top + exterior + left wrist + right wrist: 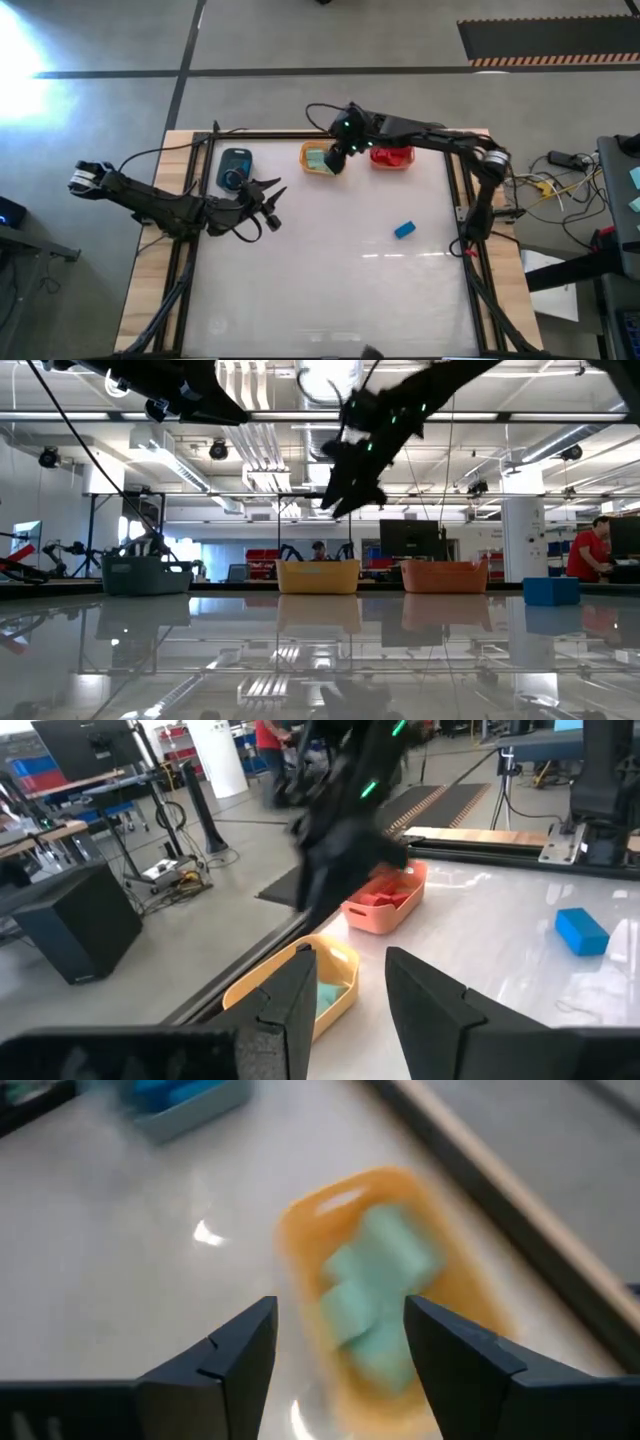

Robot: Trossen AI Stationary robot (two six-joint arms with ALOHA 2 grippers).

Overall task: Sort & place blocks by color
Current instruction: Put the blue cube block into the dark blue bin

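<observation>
The right gripper (pixel 336 160) hangs above the yellow bin (pixel 318 158) at the far edge of the desk (pixel 330 270), its fingers (pixel 235 1355) spread apart and empty. Seen past those fingers, pale teal blocks (pixel 375 1295) lie piled inside the yellow bin (pixel 300 1230), blurred in the right wrist view. Just beside it on the right arm's side stands the orange-red bin (pixel 392 157), with red blocks (pixel 385 892) inside. On the other side, the grey bin (pixel 235 168) sits at the same far edge and holds blue blocks (pixel 165 1092).

One blue block (pixel 404 230) lies alone on the open desk, well apart from all three bins and nearer the right arm's side; in the low view it shows at the right (pixel 550 591).

The left gripper (pixel 268 205) hovers over the desk just in front of the grey bin, fingers (pixel 440 1000) apart and holding nothing. From the left wrist, the yellow bin (pixel 300 982) and orange-red bin (pixel 385 910) line up along the desk's edge, with the right arm dark and blurred above them.

A person in a red top (pixel 585 550) stands in the room beyond the desk.
</observation>
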